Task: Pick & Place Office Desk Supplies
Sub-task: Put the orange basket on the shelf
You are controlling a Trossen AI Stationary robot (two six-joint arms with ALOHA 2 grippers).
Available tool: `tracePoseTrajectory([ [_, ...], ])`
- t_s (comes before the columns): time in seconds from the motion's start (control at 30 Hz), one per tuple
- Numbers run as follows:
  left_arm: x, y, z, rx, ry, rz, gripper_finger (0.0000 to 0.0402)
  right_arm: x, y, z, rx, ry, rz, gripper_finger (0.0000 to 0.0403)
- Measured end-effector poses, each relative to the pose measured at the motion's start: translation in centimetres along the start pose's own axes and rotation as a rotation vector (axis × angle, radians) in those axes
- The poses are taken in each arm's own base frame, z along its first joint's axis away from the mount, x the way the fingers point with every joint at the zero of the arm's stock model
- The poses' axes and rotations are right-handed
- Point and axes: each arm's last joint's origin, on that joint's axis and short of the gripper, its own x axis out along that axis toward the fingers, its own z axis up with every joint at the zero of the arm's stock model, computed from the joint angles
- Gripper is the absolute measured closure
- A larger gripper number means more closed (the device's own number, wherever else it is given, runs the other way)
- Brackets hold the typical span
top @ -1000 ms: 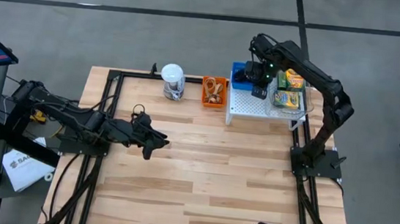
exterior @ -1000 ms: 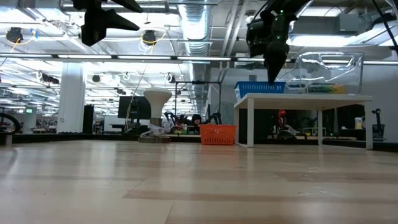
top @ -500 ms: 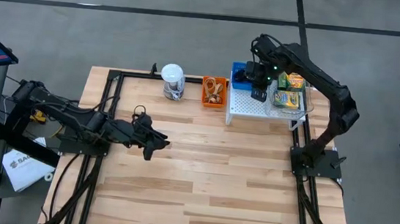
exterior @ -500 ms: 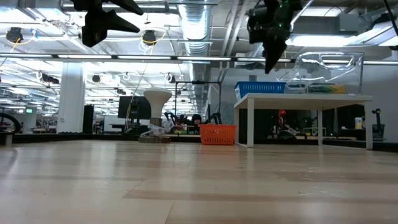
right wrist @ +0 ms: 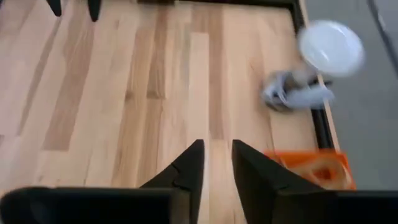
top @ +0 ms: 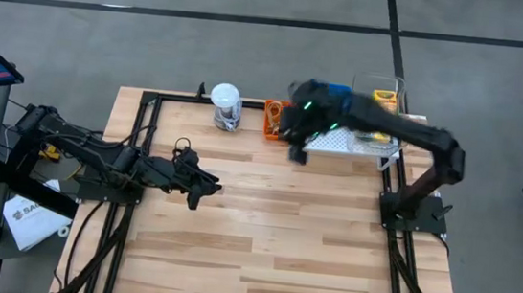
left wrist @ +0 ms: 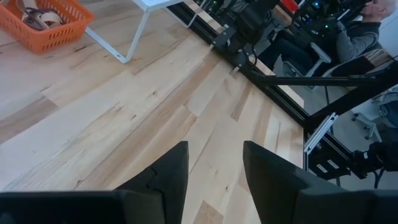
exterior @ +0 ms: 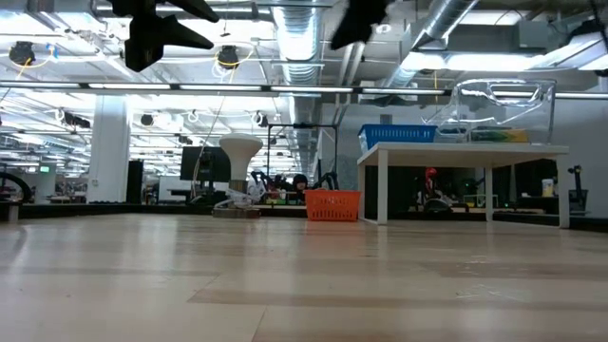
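Note:
My right gripper point(top: 295, 142) hangs open and blurred above the table, just near of the orange basket point(right wrist: 311, 168), with nothing between its fingers. Tan rubber-band loops point(left wrist: 32, 14) lie in that basket. A yellow-and-green crayon box point(top: 383, 98) sits in a clear container point(exterior: 503, 104) on the white shelf point(exterior: 465, 149); my right arm hides part of it. My left gripper point(top: 204, 188) waits open over the table's left half, high above the wood, touching nothing.
A white lamp with its cord wound round the base stands left of the orange basket at the far edge. A blue basket point(exterior: 397, 136) sits on the shelf's left end. Bare wood point(top: 282, 235) spreads across the middle and near side.
My right gripper has swung from above the shelf's blue basket toward the table's left, and now hangs by the orange basket. It has risen and tipped up. In the low view it has climbed to the top edge. My left arm has kept still.

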Motion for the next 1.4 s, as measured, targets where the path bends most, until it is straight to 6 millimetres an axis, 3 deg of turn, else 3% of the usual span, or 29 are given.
tracePoseTrajectory([
  [0.1,0.0,0.0,0.0,-0.006,0.003,-0.005,0.0257,3.6,1.5,0.5,-0.035,0.056,-0.061,0.0280],
  [0.17,-0.1,-0.1,-0.1,-0.004,0.013,-0.015,0.0257,5.7,1.4,-0.1,-0.030,0.138,-0.126,0.0247],
  [0.37,-0.3,-0.4,-0.5,-0.003,0.029,-0.033,0.0257,11.6,-0.8,-2.5,0.031,0.311,-0.140,0.0153],
  [0.5,-0.3,-0.5,-0.6,-0.003,0.047,-0.045,0.0257,14.3,-1.5,-3.3,0.044,0.366,-0.124,0.0133],
  [1.03,-0.4,-0.8,-0.6,-0.024,0.080,-0.103,0.0257,20.6,-3.8,-3.2,-0.050,0.670,-0.213,0.0132],
  [1.4,-0.4,-1.0,-0.4,-0.054,0.068,-0.125,0.0257,20.7,-6.7,-4.7,0.038,0.702,-0.151,0.0133],
])
